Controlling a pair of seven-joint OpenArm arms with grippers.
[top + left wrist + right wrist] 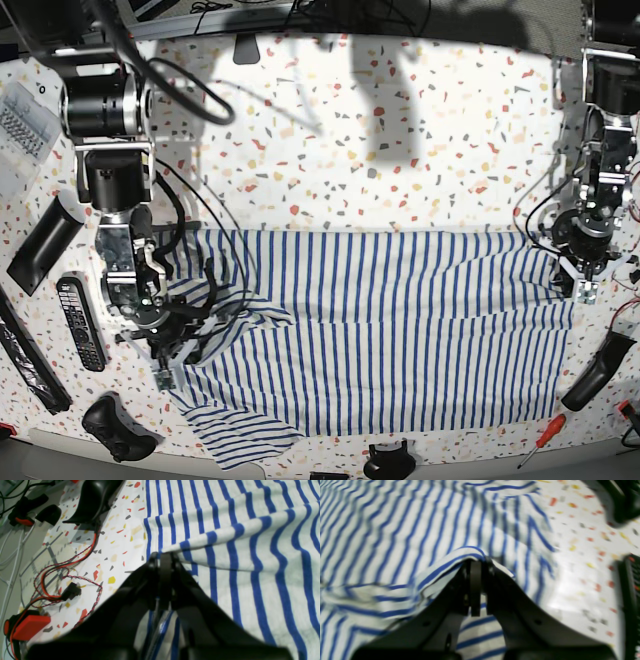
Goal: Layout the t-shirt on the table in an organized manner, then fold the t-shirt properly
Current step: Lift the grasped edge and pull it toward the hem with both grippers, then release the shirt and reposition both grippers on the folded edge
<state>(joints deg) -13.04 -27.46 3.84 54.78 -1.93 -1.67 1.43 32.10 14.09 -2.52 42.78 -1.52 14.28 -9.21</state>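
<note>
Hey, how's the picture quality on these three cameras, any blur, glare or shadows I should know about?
Left wrist view: sharp on the t-shirt, though the left gripper up close is soft. Right wrist view: blurred throughout, with white glare on the table. Base view: fairly crisp and evenly lit, with soft dark shadows across the far tabletop.

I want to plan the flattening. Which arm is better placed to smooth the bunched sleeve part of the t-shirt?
The right gripper, likely. It is shut on the t-shirt right at the crumpled sleeve end. The left gripper pinches the flat, straight edge at the opposite end.
</note>
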